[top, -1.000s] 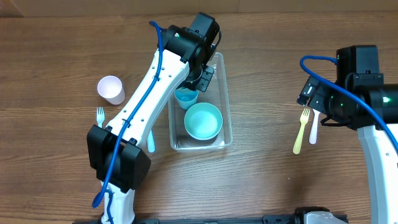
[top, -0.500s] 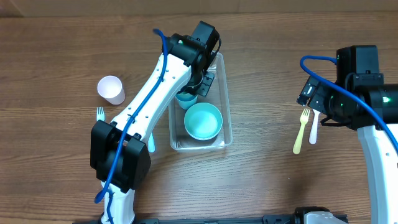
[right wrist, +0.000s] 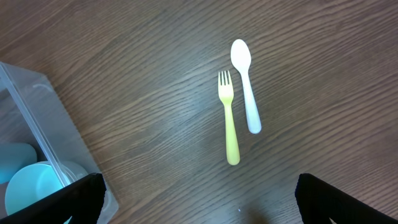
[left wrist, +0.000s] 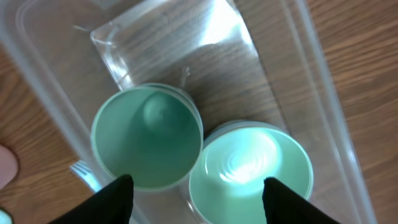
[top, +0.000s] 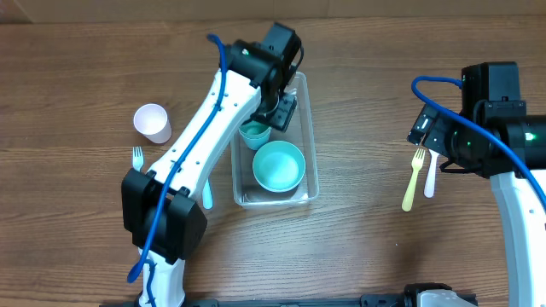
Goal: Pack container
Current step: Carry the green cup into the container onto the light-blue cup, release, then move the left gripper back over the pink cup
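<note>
The clear container (top: 309,128) lies at mid-table, seen close in the left wrist view as clear plastic walls (left wrist: 323,81). Inside it a teal cup (top: 253,134) (left wrist: 146,137) stands upright, touching a teal bowl (top: 278,165) (left wrist: 252,168). My left gripper (top: 277,111) (left wrist: 198,190) hovers over both, open, its fingers wide apart and touching neither. Off to the right, my right gripper (top: 431,128) (right wrist: 196,199) hangs open above the bare wood, close to a yellow fork (top: 413,179) (right wrist: 229,118) and a white spoon (top: 431,175) (right wrist: 245,84).
A pale cup (top: 152,122) stands left of the container. A small fork (top: 136,157) lies below it, and a light blue utensil (top: 206,194) shows partly under the left arm. The container's corner (right wrist: 37,118) shows at the left of the right wrist view.
My left gripper has opened and let go of the teal cup, which now stands in the container beside the bowl. The right arm has not moved.
</note>
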Robot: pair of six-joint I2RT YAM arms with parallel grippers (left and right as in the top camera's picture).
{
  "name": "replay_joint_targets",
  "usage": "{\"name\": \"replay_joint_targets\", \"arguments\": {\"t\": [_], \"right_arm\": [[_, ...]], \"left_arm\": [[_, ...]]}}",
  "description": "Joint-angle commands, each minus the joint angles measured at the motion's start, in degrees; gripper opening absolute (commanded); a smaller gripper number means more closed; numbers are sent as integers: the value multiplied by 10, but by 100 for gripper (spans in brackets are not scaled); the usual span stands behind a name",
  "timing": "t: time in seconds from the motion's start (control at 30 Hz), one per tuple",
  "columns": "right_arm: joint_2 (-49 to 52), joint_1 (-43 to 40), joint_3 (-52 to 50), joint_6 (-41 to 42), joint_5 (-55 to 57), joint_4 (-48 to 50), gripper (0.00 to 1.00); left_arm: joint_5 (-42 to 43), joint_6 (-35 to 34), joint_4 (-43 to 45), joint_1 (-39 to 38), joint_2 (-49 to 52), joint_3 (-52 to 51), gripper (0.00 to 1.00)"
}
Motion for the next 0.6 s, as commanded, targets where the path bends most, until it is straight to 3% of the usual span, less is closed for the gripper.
{"name": "replay_joint_targets", "arguments": {"t": [0.0, 0.17, 0.57], "right_arm": [[-2, -2, 4, 0, 2, 1, 100], [-2, -2, 4, 0, 2, 1, 100], [-2, -2, 4, 0, 2, 1, 100]], "left_arm": [[-36, -37, -58, 21, -13, 122, 65], [-50, -76, -163, 83, -16, 241, 64], [-53, -110, -201, 228, -28, 245, 60]]}}
